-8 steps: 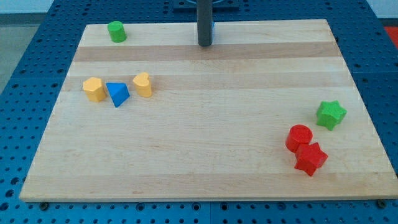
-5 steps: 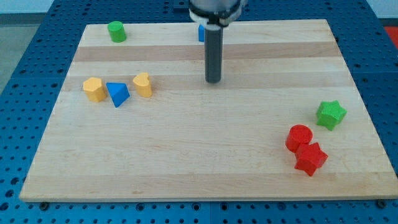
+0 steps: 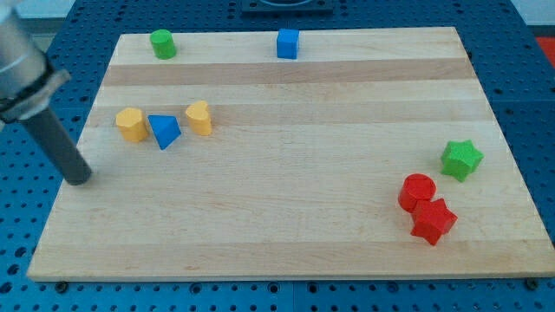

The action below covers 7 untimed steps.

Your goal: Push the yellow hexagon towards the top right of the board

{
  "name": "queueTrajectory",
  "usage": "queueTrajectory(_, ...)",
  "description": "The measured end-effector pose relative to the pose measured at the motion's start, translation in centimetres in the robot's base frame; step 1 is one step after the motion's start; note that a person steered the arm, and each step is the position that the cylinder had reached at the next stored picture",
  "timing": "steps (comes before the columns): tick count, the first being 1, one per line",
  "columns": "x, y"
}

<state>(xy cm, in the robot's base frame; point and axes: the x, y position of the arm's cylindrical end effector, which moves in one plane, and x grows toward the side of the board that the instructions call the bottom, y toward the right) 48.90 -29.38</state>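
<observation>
The yellow hexagon [image 3: 131,124] sits at the board's left, touching a blue triangle block [image 3: 164,131] on its right. Another yellow block [image 3: 199,118], rounded on one side, lies just right of the triangle. My tip [image 3: 79,178] is down at the board's left edge, below and to the left of the yellow hexagon, about a block's width or more away from it. The dark rod slants up toward the view's top left.
A green cylinder [image 3: 162,43] sits at the top left and a blue cube [image 3: 288,43] at the top middle. A green star [image 3: 461,159], a red cylinder [image 3: 417,191] and a red star [image 3: 433,221] cluster at the lower right.
My tip has swept from the board's top middle down and far to the left, ending by the left edge. The blue cube it hid now shows. No block has moved.
</observation>
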Motion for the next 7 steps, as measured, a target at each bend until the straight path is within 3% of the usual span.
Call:
queueTrajectory(2,-4.1,0.5)
queueTrajectory(7,-12.5,11.1)
